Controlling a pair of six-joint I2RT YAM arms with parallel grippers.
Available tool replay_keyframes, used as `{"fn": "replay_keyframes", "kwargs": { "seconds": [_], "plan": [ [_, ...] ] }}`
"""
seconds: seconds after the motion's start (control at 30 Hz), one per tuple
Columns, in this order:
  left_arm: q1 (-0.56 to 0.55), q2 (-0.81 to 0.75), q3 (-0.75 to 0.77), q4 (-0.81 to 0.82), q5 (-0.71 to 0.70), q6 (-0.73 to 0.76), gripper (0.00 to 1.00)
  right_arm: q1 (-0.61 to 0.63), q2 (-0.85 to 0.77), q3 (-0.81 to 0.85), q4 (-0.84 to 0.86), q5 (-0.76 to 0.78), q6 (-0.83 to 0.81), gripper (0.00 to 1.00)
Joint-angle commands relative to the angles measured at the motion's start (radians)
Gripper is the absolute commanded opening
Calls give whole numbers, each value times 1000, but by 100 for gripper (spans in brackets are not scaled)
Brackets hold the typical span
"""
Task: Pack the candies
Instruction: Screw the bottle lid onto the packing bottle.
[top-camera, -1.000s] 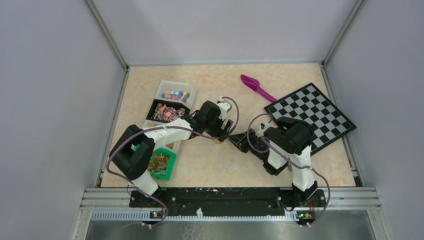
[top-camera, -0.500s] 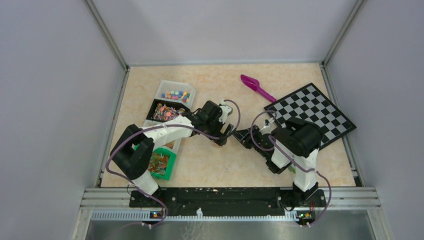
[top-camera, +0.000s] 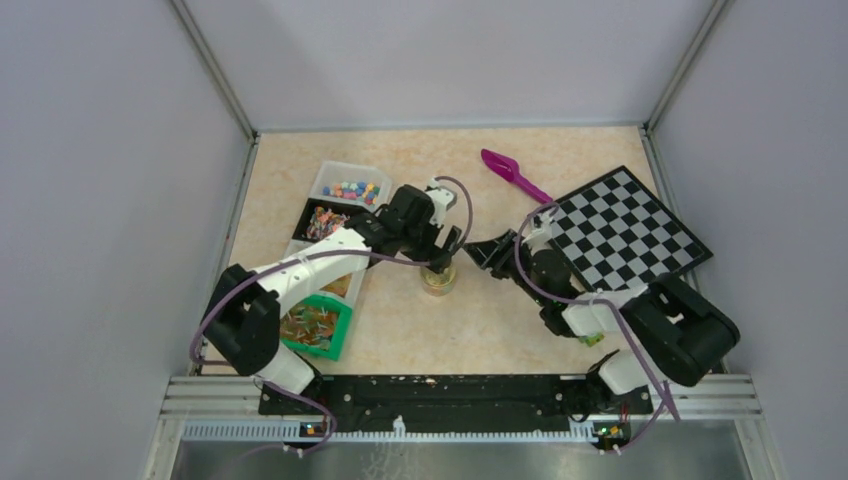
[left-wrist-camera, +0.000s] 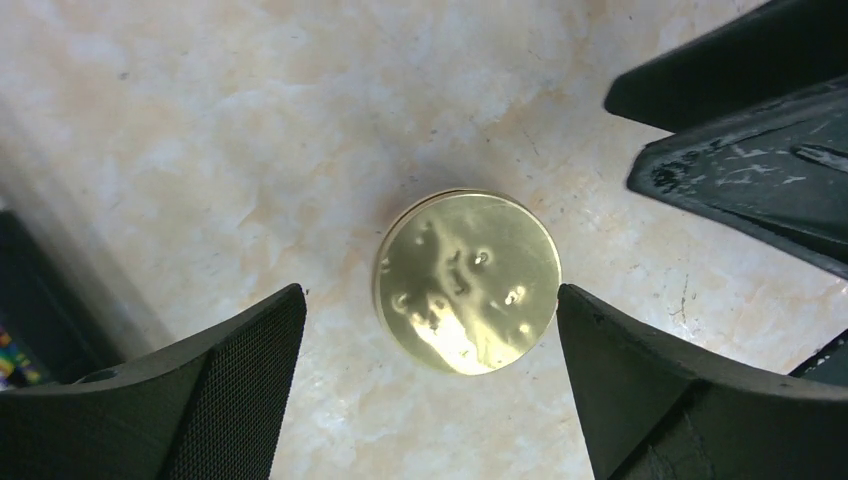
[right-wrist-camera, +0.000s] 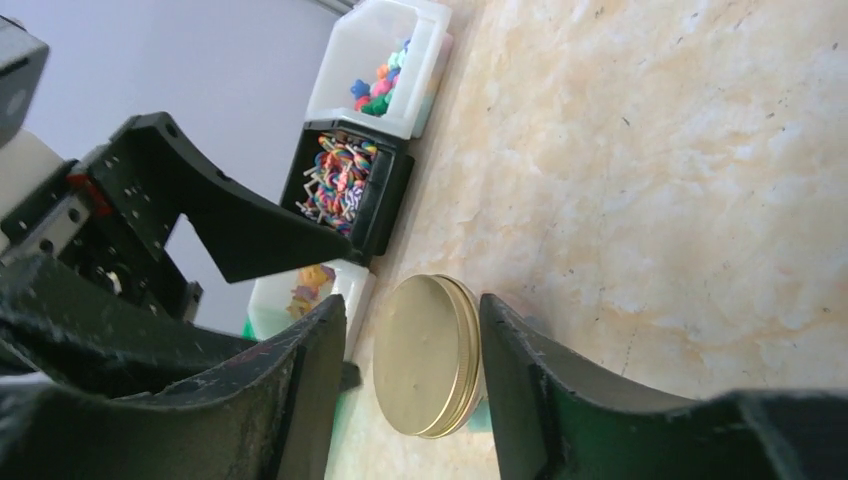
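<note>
Near left corner of the table (top-camera: 500, 335): green tray (top-camera: 343, 322) loaded with mixed candies (top-camera: 312, 327).

Middle of the table: small jar (top-camera: 437, 285), upright, capped with a gold lid (left-wrist-camera: 467, 282). Looks to hold coloured bits (too small to swear to).

Right above it: left gripper (left-wrist-camera: 430, 295), spread as wide as it goes, one finger each side of the lid, touching neither edge.

Just right of the jar: right gripper (right-wrist-camera: 412, 310), parted as well, pinching nothing, lid visible through the gap.

Further back along the left edge: black bin (top-camera: 330, 222) of twisted striped candies, then white bin (top-camera: 350, 178) of small bright ones toward the far left corner.

Right side: checkerboard (top-camera: 620, 230), tilted. Beyond it, toward the far edge: magenta scoop (top-camera: 512, 172), lying loose, well apart from both claws.

Progress, as a guess: jar filled and lidded, both claws off it, so probably at or near the end for this jar. Plenty of candies in the bins and tray; no telling whether more packing is due.

Writing: none readable. Lid plain, only dents and glare. No brand or label visible on the bins, the tray or the scoop.
</note>
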Motion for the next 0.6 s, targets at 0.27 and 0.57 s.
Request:
{"fn": "replay_keyframes", "kwargs": {
  "seconds": [0.27,0.57],
  "plan": [
    [155,-187,-210,168,163,-94,81,18,-266,119,-470,-90,-254,37],
    [173,-60,-276,285,230,-156,68,19,-482,98,-685,-134,-326,39]
  ]
}}
